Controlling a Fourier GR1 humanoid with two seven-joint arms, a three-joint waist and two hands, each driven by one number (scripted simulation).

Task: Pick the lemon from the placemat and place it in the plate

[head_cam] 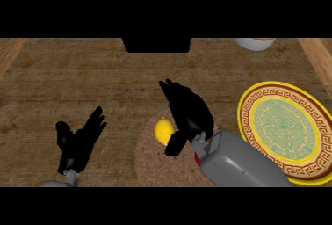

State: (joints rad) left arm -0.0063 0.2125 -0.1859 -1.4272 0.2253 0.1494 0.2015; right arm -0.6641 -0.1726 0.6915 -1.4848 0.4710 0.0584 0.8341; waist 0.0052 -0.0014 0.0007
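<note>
While the left hand (pixel 77 143) rests open at seven o'clock, the right hand (pixel 188 115) — centre — spreads just right of the lemon (pixel 163 130), thumb beside it, not yet visibly clasped. Lemon: on round placemat (pixel 156 167), six o'clock. Plate (pixel 283 132), three o'clock — unfilled. Judged: grasp, lift, transfer, placing remain. Bowl (pixel 255 43), one o'clock.

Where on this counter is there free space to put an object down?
The plate is bare inside its yellow rim. The counter is open beyond the left hand, up to the dark box. It is crowded where the right hand is beside the lemon on the placemat.
</note>
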